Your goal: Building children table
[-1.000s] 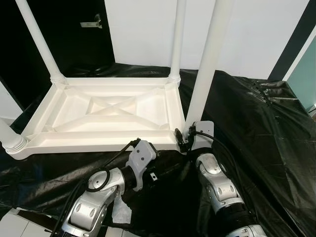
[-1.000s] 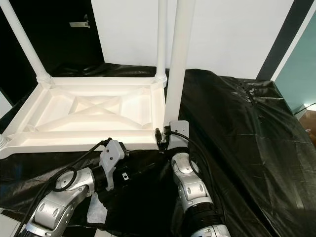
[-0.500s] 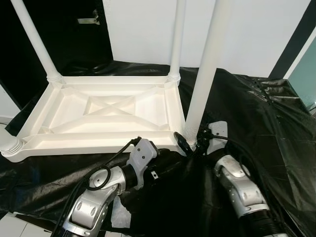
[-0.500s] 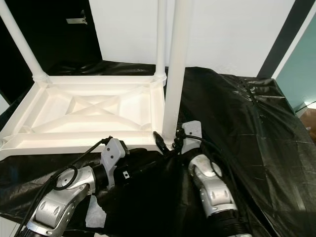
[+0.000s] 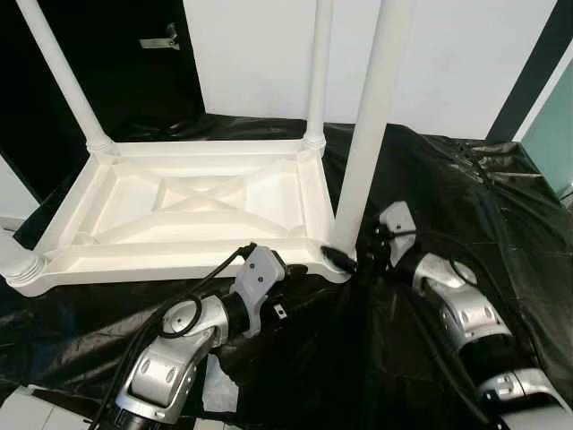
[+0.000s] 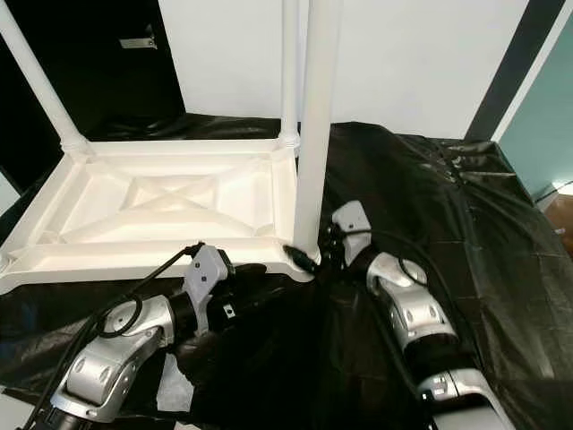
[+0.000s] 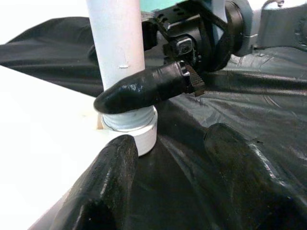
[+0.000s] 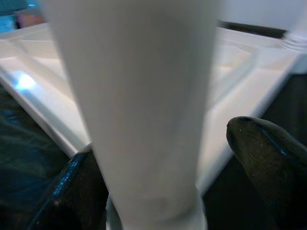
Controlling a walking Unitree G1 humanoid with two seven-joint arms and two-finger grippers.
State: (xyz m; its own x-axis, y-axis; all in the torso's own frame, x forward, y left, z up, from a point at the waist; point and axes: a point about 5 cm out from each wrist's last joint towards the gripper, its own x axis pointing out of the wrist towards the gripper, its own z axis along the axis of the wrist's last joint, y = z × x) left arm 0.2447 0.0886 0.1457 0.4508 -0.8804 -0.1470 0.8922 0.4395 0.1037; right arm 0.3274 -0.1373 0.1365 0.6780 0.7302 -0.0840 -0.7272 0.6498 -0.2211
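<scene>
A white plastic children's table (image 5: pixel 197 202) lies upside down on a black sheet, its legs pointing up. The near right leg (image 5: pixel 367 134) stands in its corner socket. My right gripper (image 5: pixel 349 260) is at that leg's base, reaching in from the right. It is open, with one finger (image 7: pixel 148 88) against the leg and the other finger (image 8: pixel 268 158) a little apart from it. My left gripper (image 7: pixel 168 143) rests low by the table's front edge, open over the sheet, pointing at the same corner.
Two more legs (image 5: pixel 63 72) (image 5: pixel 318 72) rise at the far corners, and a leg base (image 5: pixel 18 264) stands at the near left. The crumpled black sheet (image 5: pixel 466 197) covers a work table. White wall behind, dark door at back left. A white scrap (image 5: pixel 219 385) lies under my left arm.
My right arm has swung from in front of the leg round to its right side, the gripper staying at the leg's base. The left arm has barely moved.
</scene>
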